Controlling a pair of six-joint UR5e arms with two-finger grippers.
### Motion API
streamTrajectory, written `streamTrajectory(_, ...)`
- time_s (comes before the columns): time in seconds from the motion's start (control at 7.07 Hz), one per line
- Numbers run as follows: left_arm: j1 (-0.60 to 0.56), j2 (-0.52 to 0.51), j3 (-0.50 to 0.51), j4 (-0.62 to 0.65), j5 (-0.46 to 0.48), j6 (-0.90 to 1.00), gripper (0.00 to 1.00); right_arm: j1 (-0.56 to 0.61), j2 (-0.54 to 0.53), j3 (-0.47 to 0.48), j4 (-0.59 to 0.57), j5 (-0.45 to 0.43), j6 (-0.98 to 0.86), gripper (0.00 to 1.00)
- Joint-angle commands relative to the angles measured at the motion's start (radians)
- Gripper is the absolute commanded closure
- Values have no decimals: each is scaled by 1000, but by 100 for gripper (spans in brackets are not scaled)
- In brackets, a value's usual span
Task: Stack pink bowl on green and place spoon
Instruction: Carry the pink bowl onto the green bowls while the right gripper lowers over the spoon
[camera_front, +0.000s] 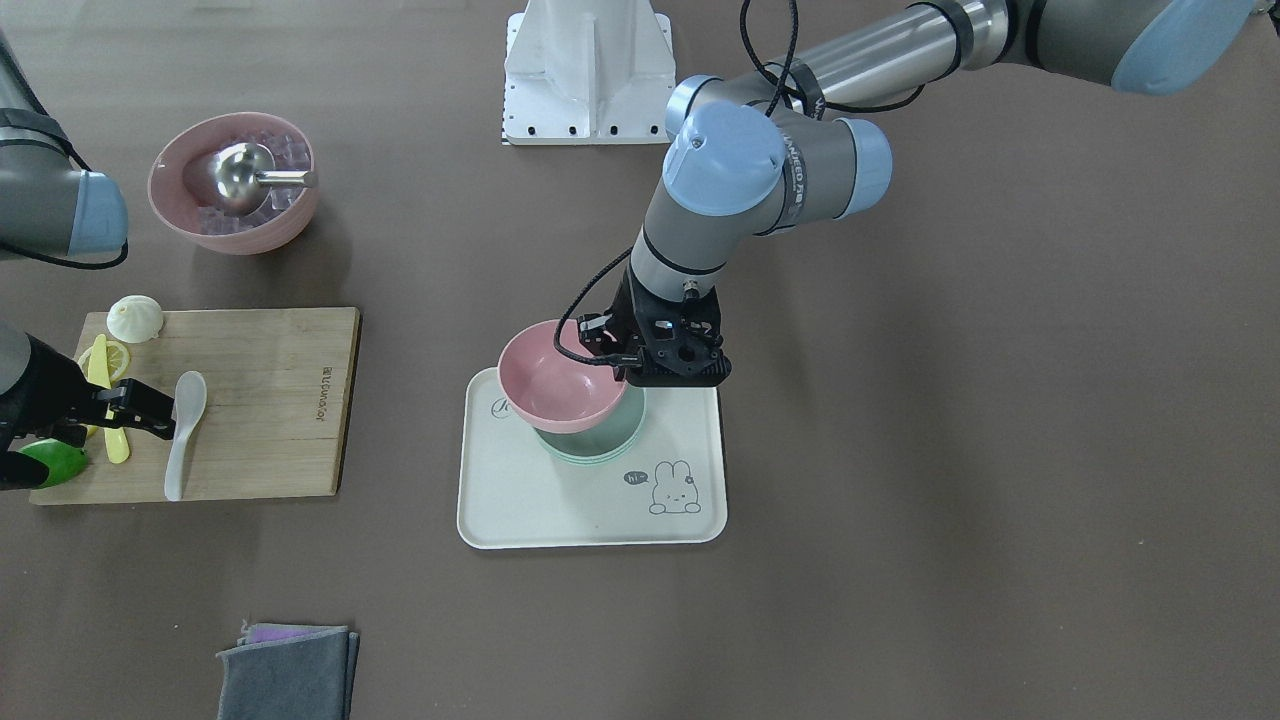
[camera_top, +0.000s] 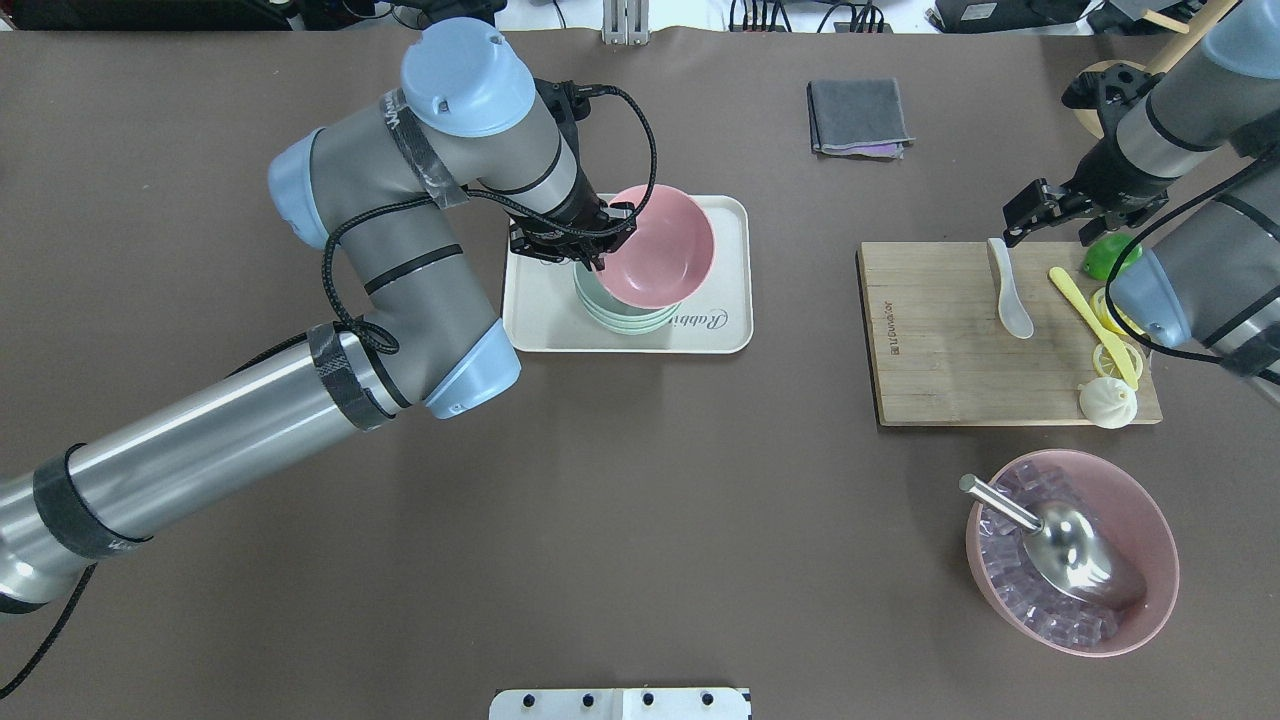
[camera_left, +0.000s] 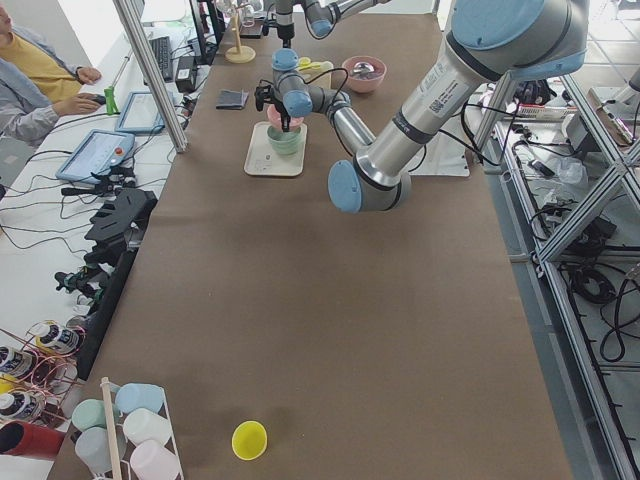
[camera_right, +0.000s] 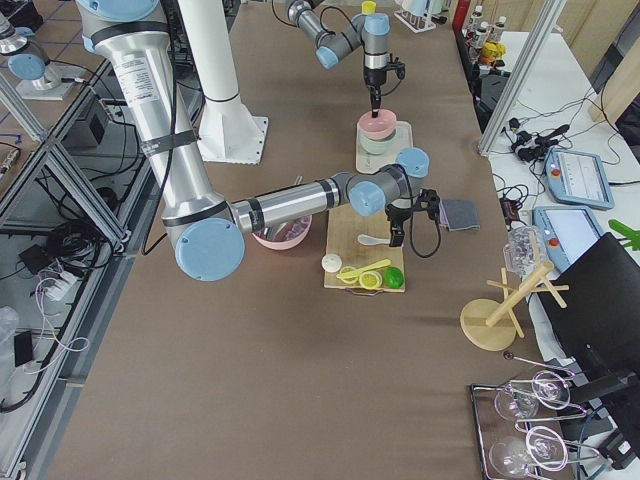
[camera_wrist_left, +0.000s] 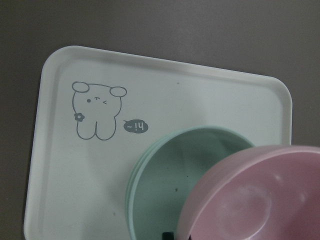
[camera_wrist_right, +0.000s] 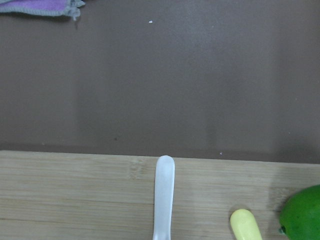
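Left gripper (camera_front: 672, 372) is clamped on the rim of the smooth, matte pink bowl (camera_front: 560, 385). The bowl is empty, held tilted and off-centre over the pale green bowls (camera_front: 592, 447). I cannot tell whether it touches them.

The green bowls are round, shallow and stacked. They stand on a cream rounded-rectangle tray (camera_front: 560, 515) with a printed rabbit.

The white spoon (camera_front: 183, 435) is glossy, with a short straight handle. It lies flat on the wooden cutting board (camera_front: 270, 400), well apart from the tray. Its handle end points away from the robot.

Right gripper (camera_front: 163, 418) hangs over the board just beside the spoon. Its two black fingers are apart and nothing is between them.

Also on the board: a yellow plastic knife (camera_front: 108, 405), a lemon slice (camera_front: 118, 358), a white bun (camera_front: 135, 318) and a lime (camera_front: 55, 462).

On the brown surface, a second pink bowl (camera_front: 232, 225) holds clear ice cubes and a steel scoop (camera_front: 245, 178).
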Motion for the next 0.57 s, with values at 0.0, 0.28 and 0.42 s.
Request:
streamTrajectory(0.0,-11,0,10,-2,0,1,100,-4,3,-2,1,-4,10,1)
streamTrajectory(0.28,-9,2,44,-48,2,0,100,-9,3,-3,0,-4,10,1)
streamTrajectory(0.42,-6,8,54,-56,2,0,3,-13,3,-3,0,-4,10,1)
